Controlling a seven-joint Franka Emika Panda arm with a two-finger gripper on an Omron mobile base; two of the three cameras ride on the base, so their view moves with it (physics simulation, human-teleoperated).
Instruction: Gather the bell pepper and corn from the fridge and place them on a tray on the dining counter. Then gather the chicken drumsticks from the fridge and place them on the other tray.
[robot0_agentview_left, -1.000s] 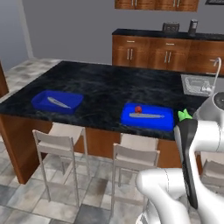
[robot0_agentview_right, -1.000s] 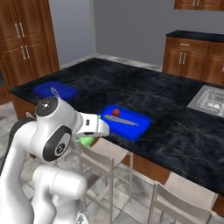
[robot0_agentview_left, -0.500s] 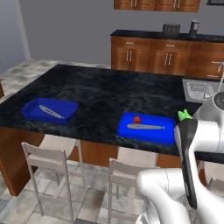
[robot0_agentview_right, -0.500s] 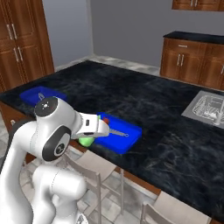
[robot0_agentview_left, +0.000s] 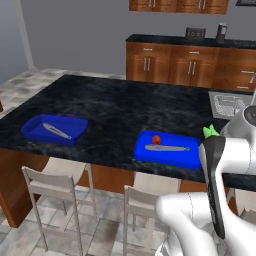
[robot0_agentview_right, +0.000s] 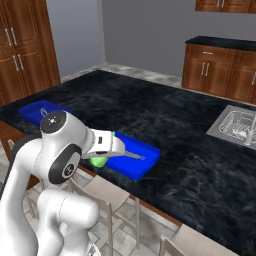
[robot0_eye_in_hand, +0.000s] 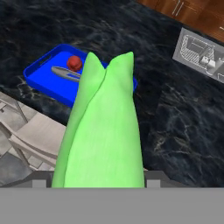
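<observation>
One corn (robot0_eye_in_hand: 103, 131) clamped in fingers (robot0_eye_in_hand: 98, 183) | bell pepper (robot0_eye_in_hand: 74, 62) on tray (robot0_eye_in_hand: 43, 72)

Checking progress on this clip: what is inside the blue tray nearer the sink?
Inside the shallow blue rectangular tray lie a small round red bell pepper and a thin silver utensil. In the hand view, the held light green corn cob covers its right part.

- Light is even and soft in all three views, with no visible lamp or window as its source.
- The black counter (robot0_agentview_left: 115, 107) carries a faint pale sheen on its marbling, but no hard glare.
- Shadows are weak: a thin dark edge under each tray (robot0_agentview_left: 167, 152).
- Rendering is coarse and slightly soft; far cabinets (robot0_agentview_left: 185, 65) lack fine detail.
- The corn (robot0_eye_in_hand: 103, 131) looms large, flatly shaded, edges smooth.
- No bending shows at the frame edges.
</observation>
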